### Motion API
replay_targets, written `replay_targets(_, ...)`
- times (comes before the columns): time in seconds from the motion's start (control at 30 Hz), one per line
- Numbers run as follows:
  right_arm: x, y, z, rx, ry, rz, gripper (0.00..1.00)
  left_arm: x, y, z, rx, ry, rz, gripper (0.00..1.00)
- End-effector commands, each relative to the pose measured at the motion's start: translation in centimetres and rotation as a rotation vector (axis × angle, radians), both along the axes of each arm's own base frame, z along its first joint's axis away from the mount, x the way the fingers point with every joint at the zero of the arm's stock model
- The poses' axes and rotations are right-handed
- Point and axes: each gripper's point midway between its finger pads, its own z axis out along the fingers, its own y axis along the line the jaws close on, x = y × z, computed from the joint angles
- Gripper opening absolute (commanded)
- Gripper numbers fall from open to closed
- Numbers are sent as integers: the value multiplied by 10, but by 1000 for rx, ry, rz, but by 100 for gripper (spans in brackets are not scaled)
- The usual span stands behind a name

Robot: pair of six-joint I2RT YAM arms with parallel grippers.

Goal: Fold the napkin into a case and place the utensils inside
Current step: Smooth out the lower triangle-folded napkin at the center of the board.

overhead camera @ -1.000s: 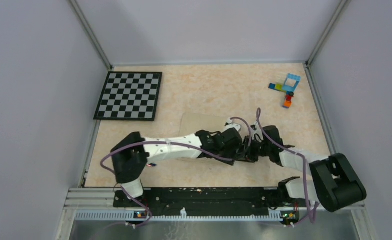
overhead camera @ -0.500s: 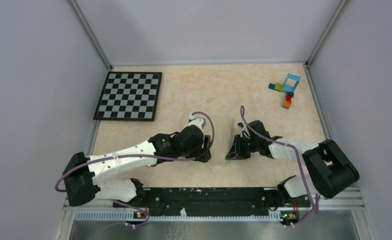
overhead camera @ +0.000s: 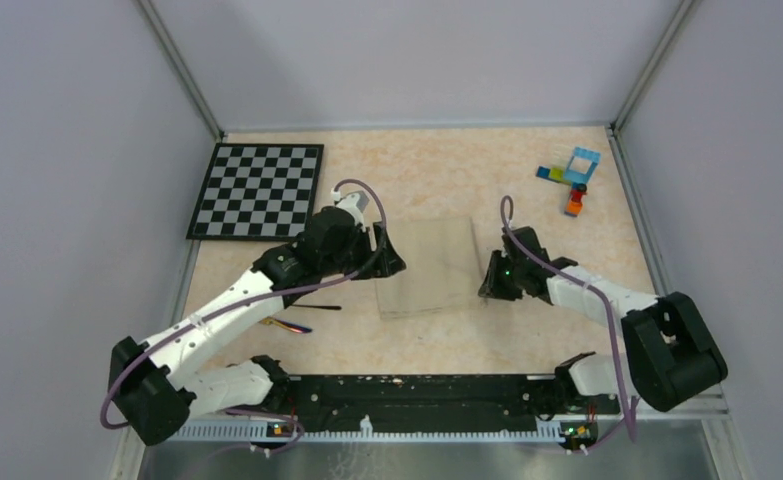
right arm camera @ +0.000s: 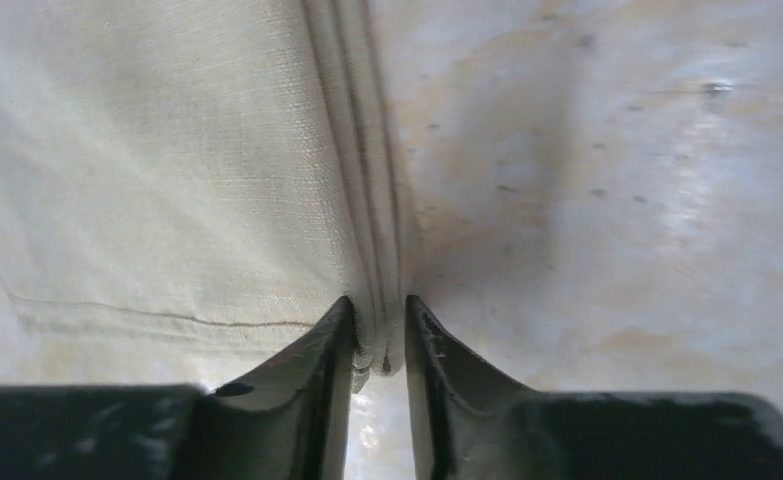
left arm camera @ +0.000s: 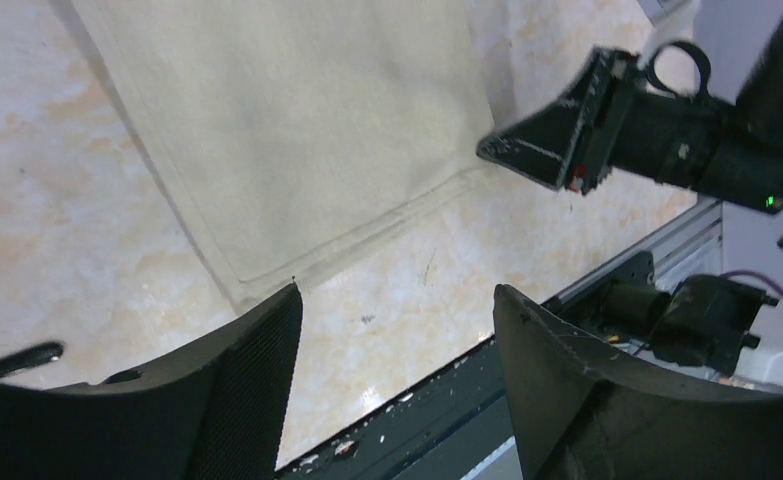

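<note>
Right gripper [right arm camera: 378, 345]: fingers narrow, clamped on the napkin [right arm camera: 167, 170] at its edge, with several cloth layers stacked between the pads. In the top view that grip sits at the napkin's 4 o'clock, low on its right side.

Left gripper [left arm camera: 397, 300]: fingers wide apart with nothing between them, over bare table [overhead camera: 447, 180] just beside the napkin's 9 o'clock edge.

The napkin lies flat mid-table and is broad, not yet a narrow case. Utensils [overhead camera: 315, 308]: slim dark pieces at the napkin's 8 o'clock, partly under the left forearm. They may be two or three, too small to count. Chequered board [overhead camera: 257, 190] is at 10 o'clock and toy bricks [overhead camera: 572, 180] at 2 o'clock, both well apart from the napkin.

Step in hand, my read: tug the napkin straight by its right edge, then let go, leaving it flat.
- Hold every layer in the pinch, since a dropped layer leaves a sloppy crease.
- Stay low and pull flat outward so the far part doesn't drag or skew.
- Keep the left fingers clear of the 9 o'clock edge during the pull.
- Leave the tugged edge parallel to the left edge.
</note>
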Motion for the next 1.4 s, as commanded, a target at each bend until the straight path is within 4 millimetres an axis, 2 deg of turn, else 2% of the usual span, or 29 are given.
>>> replay_targets(0.0,9,-42,22,-217,-56,-43,34,45,-8,29,-102,-65,-25,75)
replay_targets(0.07,29,-25,51,-154,-154,5,47,69,-6,24,-112,-47,-23,76)
replay_targets(0.13,51,1,81,-52,-247,79,57,101,-1,18,-135,-30,-8,74)
replay_targets(0.2,75,35,107,101,-314,173,59,128,2,4,-147,-12,12,72)
replay_targets(0.3,112,69,126,304,-319,224,56,160,7,-19,-159,31,18,66)
replay_targets(0.37,138,83,122,431,-297,216,49,177,7,-35,-174,69,12,61)
replay_targets(0.43,155,94,116,529,-259,215,37,193,8,-57,-158,99,25,55)
replay_targets(0.57,182,100,95,607,-210,242,27,214,14,-86,-154,124,38,43)
replay_targets(0.73,201,80,66,647,-183,208,21,226,23,-118,-146,153,54,35)
replay_targets(0.9,204,55,30,628,-126,163,20,221,35,-153,-92,205,87,32)
replay_targets(1.03,203,32,13,526,-109,138,20,218,53,-181,-14,239,130,31)
replay_targets(1.1,204,18,7,427,-97,114,20,217,57,-188,-3,252,131,30)
replay_targets(1.17,202,14,16,353,-101,122,21,217,56,-189,-3,254,118,30)
replay_targets(1.23,200,24,43,326,-142,161,22,216,53,-188,-17,262,105,30)
replay_targets(1.3,193,45,74,338,-187,216,25,214,52,-187,-21,267,102,30)
replay_targets(1.37,181,70,95,431,-192,265,28,211,55,-189,-13,272,109,30)
